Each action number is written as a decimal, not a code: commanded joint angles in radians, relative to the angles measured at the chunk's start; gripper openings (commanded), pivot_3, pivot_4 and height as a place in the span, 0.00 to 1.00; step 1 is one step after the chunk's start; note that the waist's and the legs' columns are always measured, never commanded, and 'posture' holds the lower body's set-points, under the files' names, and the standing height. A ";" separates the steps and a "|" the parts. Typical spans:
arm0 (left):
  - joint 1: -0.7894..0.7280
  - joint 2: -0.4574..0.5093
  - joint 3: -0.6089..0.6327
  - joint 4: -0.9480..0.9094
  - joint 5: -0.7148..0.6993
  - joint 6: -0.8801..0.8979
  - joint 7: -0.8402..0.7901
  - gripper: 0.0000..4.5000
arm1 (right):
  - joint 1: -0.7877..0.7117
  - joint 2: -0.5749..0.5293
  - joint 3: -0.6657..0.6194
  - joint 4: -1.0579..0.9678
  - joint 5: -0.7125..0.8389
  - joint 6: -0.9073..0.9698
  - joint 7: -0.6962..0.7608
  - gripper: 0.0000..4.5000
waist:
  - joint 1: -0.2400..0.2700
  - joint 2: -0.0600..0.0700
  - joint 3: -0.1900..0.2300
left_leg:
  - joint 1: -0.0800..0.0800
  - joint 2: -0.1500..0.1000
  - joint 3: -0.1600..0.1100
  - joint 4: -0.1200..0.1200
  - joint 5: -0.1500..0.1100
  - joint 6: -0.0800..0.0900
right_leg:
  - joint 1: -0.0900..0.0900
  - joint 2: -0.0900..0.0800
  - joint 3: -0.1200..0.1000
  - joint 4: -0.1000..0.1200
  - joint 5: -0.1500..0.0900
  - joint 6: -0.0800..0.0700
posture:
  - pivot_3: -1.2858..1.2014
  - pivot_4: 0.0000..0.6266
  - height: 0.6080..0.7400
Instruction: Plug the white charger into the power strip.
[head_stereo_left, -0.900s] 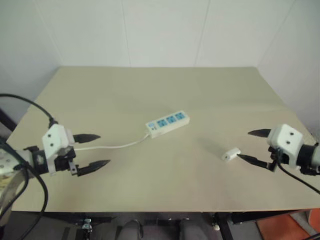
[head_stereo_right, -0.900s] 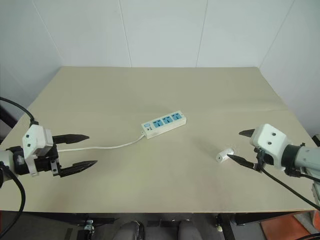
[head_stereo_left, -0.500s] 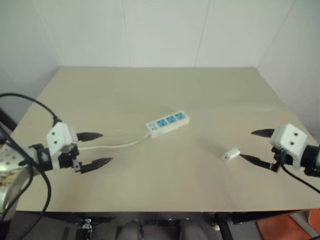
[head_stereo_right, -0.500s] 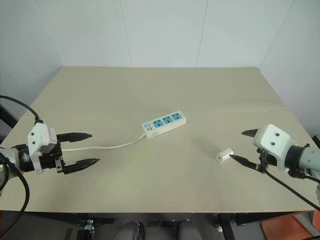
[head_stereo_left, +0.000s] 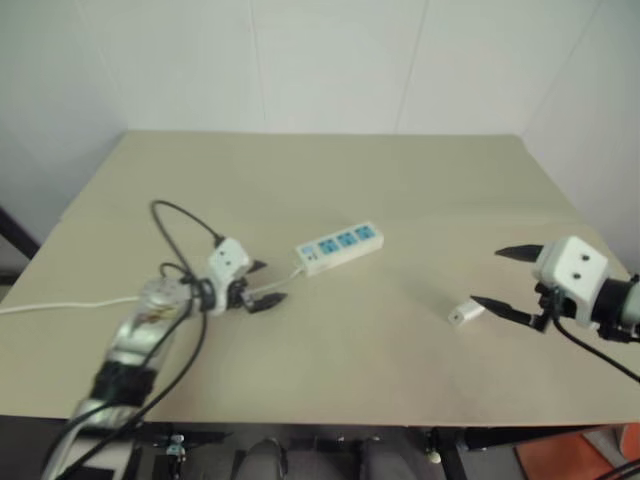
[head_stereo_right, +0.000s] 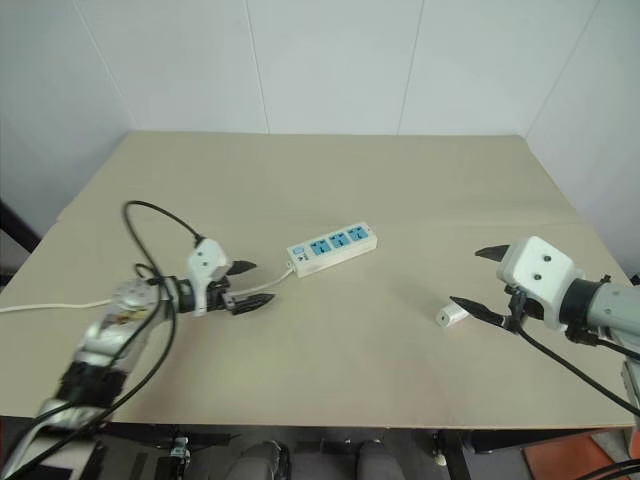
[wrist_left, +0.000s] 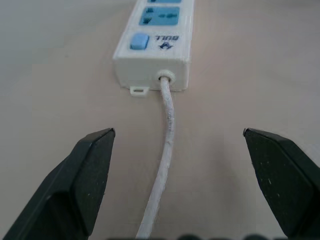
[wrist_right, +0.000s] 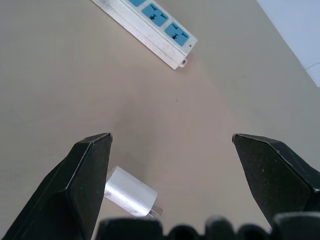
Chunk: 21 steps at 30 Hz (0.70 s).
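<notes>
We are at the approach: left gripper (wrist_left: 177, 165) spread astride the cord (wrist_left: 167, 125) to the left of the power strip (head_stereo_right: 332, 247), right gripper (wrist_right: 172, 175) spread by the white charger (wrist_right: 130, 192) lying on the table (head_stereo_right: 400, 180), which it must next pinch.

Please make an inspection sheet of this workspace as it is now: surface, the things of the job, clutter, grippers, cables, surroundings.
Surface: beige table, flat, mostly bare.
Job's things: power strip lies flat near the middle, nothing plugged into its three blue sockets; white charger lies on its side on the table, apart from the strip.
Clutter: nothing seen.
Grippers: left gripper open, at the strip's cord end, the cord between its fingers; right gripper open, beside the charger, holding nothing.
Cables: thin white cord runs from the strip toward the table's left edge.
Surroundings: white walls behind and to the sides.
</notes>
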 joint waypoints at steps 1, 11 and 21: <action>-0.110 -0.071 -0.050 0.240 0.114 -0.085 0.104 0.90 | -0.009 0.006 -0.013 -0.041 0.012 -0.005 -0.022 1.00 | 0.000 -0.001 0.000 | 0.000 0.000 0.000 0.000 0.000 0.000 | 0.000 0.000 0.000 0.000 0.000 0.000 | 0.52 0.24 1.00; -0.191 -0.138 -0.069 0.505 0.174 -0.267 0.081 0.22 | 0.014 0.012 -0.027 -0.073 0.020 -0.001 -0.025 1.00 | -0.008 -0.001 -0.003 | 0.014 -0.001 0.000 0.000 0.000 0.000 | 0.016 -0.001 0.001 -0.003 -0.004 0.009 | 0.52 0.24 1.00; 0.181 0.089 -0.034 -0.017 -0.004 -0.390 -0.319 0.00 | -0.002 0.009 -0.006 -0.062 0.025 -0.014 -0.008 1.00 | -0.029 0.000 -0.004 | 0.013 0.000 0.000 -0.003 -0.001 0.001 | 0.013 -0.001 0.002 -0.004 0.000 0.002 | 0.52 0.24 1.00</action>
